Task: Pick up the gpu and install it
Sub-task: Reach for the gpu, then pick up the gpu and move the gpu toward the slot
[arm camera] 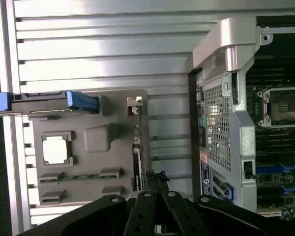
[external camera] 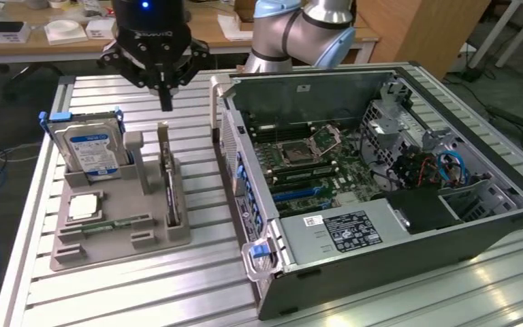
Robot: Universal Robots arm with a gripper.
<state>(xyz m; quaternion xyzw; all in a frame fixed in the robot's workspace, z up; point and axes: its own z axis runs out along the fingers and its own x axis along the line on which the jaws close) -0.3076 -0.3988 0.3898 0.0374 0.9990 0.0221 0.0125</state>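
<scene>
Gripper [external camera: 164, 102] closed, empty, hovering above upright gpu [external camera: 171, 194] in grey holder [external camera: 107, 238]

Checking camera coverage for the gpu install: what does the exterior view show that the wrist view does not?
Exterior view: the robot arm, the desk behind, the case's power supply and blue cables. Wrist view: the case's perforated panel, at a slant. Both: the shut gripper above the gpu, which stands on edge in the grey holder, plus the hard drive and the processor socket.
</scene>
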